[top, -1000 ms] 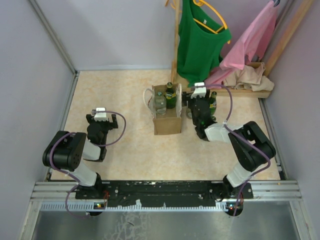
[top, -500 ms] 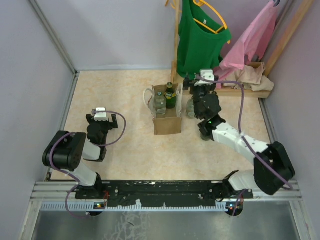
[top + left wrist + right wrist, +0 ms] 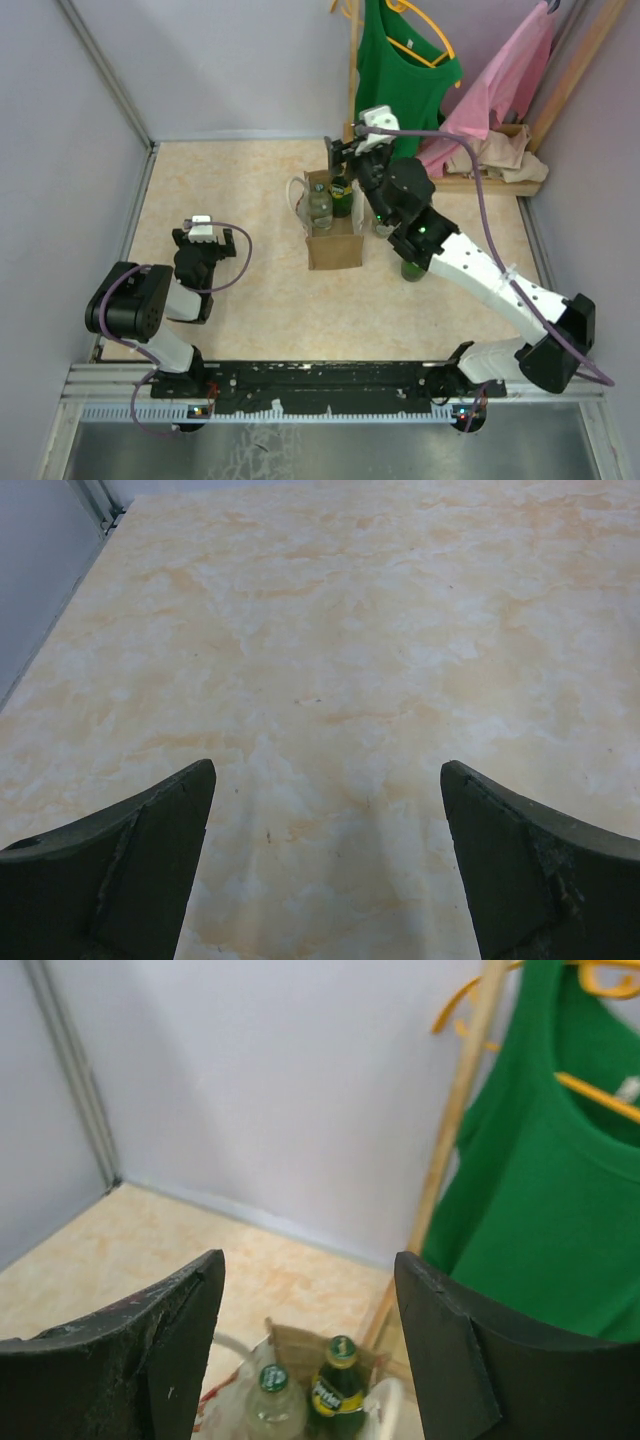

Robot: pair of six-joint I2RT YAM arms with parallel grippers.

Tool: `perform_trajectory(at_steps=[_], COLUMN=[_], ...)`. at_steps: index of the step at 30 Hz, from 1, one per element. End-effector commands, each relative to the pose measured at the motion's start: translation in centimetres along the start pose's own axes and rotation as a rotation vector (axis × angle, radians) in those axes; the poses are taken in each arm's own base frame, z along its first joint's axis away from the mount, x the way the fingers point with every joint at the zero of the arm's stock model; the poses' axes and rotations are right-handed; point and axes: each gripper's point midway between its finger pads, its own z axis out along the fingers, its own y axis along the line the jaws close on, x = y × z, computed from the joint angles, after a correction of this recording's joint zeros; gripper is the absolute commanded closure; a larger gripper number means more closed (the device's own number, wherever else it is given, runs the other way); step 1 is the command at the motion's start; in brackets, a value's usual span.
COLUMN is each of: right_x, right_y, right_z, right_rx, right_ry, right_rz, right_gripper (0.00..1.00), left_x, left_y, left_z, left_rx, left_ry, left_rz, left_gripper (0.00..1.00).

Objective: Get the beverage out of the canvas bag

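The canvas bag (image 3: 335, 248) stands upright near the middle of the tabletop (image 3: 230, 180). A clear bottle (image 3: 319, 207) and a green bottle (image 3: 341, 196) stand side by side inside it. The right tool (image 3: 308, 1257) hangs above the bag, its fingers wide apart and holding nothing. The left tool (image 3: 326, 766) is low over bare tabletop, well apart from the bag, also spread and empty.

A pale beige marbled tabletop (image 3: 230, 180) spans the middle of the overhead view. At mid-frame a small boxy tan canvas bag (image 3: 335, 252) with white looped handles stands upright on it. Just right of the bag stands a dark green glass bottle (image 3: 411, 268), partly hidden beneath a white robot arm (image 3: 470, 270). At upper right, a wooden garment rack's base (image 3: 490, 184) rests on the tabletop's far edge.
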Motion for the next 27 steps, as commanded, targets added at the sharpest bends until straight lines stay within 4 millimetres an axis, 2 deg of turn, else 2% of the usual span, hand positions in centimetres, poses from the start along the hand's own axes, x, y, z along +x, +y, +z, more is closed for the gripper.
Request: perform_trajectory(at_steps=[1, 4, 9, 12, 14, 17, 22, 24, 27], right_x=[2.6, 4.9, 8.1, 9.0, 9.6, 10.8, 12.2, 14.7, 16.1], right_y=[4.1, 5.4, 6.3, 6.4, 6.0, 4.3, 2.3, 2.2, 2.5], right_z=[0.7, 1.8, 3.9, 5.0, 5.8, 6.9, 7.1, 7.4, 7.4], right_rx=[-0.163, -0.19, -0.173, -0.169, -0.162, -0.137, -0.078, -0.074, -0.103], right_ry=[0.14, 0.214, 0.282, 0.296, 0.316, 0.35, 0.365, 0.411, 0.448], right_rz=[0.005, -0.014, -0.04, -0.025, 0.018, 0.088, 0.084, 0.083, 0.116], right_gripper=[0.32, 0.36, 0.41, 0.46, 0.49, 0.54, 0.46, 0.44, 0.44], left_x=[-0.9, -0.8, -0.8, -0.8, -0.8, -0.8, -0.8, -0.8, -0.8], left_y=[-0.1, -0.1, -0.1, -0.1, 0.0, -0.1, -0.1, -0.1, -0.1], left_z=[0.4, 0.4, 0.4, 0.4, 0.4, 0.4, 0.4, 0.4, 0.4], left_rx=[0.005, 0.004, 0.004, 0.005, 0.004, 0.004, 0.005, 0.004, 0.004], left_ry=[-0.028, -0.027, -0.026, -0.025, -0.025, -0.025, -0.027, -0.026, -0.027], left_rz=[-0.013, -0.014, -0.014, -0.012, -0.013, -0.013, -0.013, -0.013, -0.014], left_gripper=[0.0, 0.0, 0.0, 0.0, 0.0, 0.0, 0.0, 0.0, 0.0])
